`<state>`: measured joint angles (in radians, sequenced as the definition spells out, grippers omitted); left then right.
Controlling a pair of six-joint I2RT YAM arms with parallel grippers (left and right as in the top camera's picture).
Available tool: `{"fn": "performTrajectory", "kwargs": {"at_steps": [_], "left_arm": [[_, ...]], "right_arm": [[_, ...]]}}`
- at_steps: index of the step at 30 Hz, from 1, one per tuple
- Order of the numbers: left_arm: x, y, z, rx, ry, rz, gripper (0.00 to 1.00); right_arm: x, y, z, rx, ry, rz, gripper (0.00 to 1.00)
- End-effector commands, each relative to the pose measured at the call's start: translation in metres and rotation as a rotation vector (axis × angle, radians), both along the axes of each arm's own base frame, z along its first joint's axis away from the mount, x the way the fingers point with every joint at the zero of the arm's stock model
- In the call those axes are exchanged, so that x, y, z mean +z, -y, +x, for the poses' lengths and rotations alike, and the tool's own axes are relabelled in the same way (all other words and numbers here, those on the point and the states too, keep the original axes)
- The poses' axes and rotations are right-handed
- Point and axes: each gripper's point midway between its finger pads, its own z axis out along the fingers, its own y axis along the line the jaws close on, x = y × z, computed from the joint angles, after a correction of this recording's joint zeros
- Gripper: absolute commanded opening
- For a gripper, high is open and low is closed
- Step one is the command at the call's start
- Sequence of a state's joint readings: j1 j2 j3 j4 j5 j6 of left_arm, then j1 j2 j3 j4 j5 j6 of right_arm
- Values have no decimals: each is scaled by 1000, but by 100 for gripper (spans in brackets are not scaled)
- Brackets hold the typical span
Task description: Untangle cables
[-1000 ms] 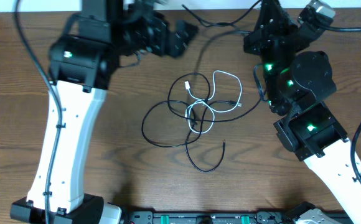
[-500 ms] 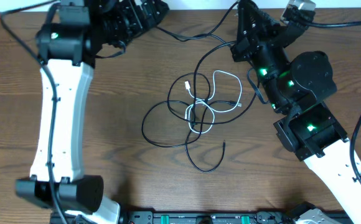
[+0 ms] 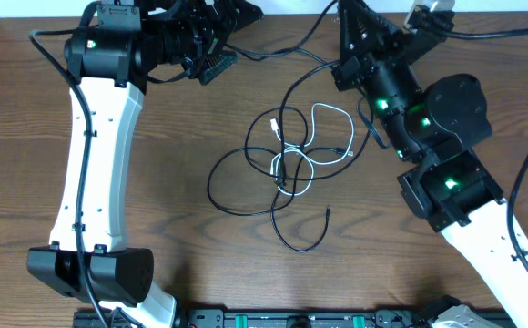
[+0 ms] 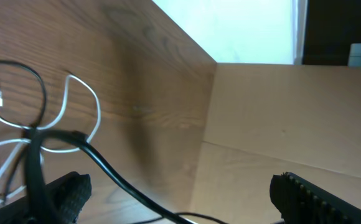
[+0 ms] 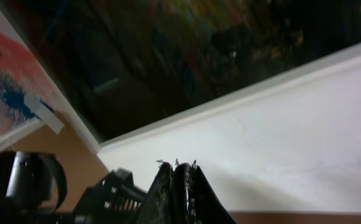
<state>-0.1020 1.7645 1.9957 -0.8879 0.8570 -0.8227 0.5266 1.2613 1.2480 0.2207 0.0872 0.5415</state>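
Change, left arm: its wrist has turned and the tool has dropped a little within the last second. The left tool [image 3: 220, 38] still sits near the far edge, beyond the tangle's top-left.
Change, right arm: the wrist has crept up and leftward. The right tool [image 3: 349, 32] is now at the far edge and points off the desk; its own camera shows only wall and dark clutter, no cord.
Unchanged: the heap lies mid-desk between the arms; only the black cable rising from it to the right tool has shifted.
Left tool state: jaws spread wide with nothing between them. The fingertips [image 4: 68, 193] sit far apart, low in the wrist view.
Right tool state: pinched closed on a black cable, same as a second ago.
Reading: the arms are repositioning. The right tool grips a black cable lifted from the heap, so untangling has begun.
Tangle layout: the white cable [image 3: 333, 107] loops through the centre knot. The black cables [image 3: 212, 182] spread in wide loops to the left and toward the near edge. One black plug end [image 3: 327, 211] lies free, lower right.
Nearby: part of the lifted black cable [image 3: 273, 53] hangs near the far edge. It runs from there into the tangle. A brown panel [image 4: 280, 124] stands past the desk edge.
In the way: white and black cross repeatedly at the centre knot. A thick black cable also crosses the left wrist view between the fingertips and looks likely to snag on a descent.
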Motion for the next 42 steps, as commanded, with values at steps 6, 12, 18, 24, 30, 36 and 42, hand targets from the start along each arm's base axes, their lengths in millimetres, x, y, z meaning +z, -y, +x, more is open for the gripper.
{"fn": "performTrajectory", "kwargs": {"at_steps": [6, 12, 18, 24, 30, 36, 42], "left_arm": [[18, 3, 7, 21, 33, -56, 91], [26, 1, 16, 33, 96, -53, 60], [19, -18, 35, 159, 123, 35, 7], [55, -39, 58, 237, 258, -33, 7], [166, -45, 58, 198, 560, -317, 7], [244, -71, 49, 318, 818, -458, 7], [284, -113, 51, 586, 985, -434, 7]], "right_arm": [[-7, -22, 6, 92, 0, -18, 1], [-4, -22, 5, 95, 12, -11, 1], [-1, -25, 3, 120, 26, -11, 1], [-15, -25, 6, 110, -19, -52, 14], [-35, -11, 17, 51, -73, -124, 74], [-73, 21, 33, -75, -220, -186, 93], [-99, 37, 36, -107, -317, -238, 98]]}}
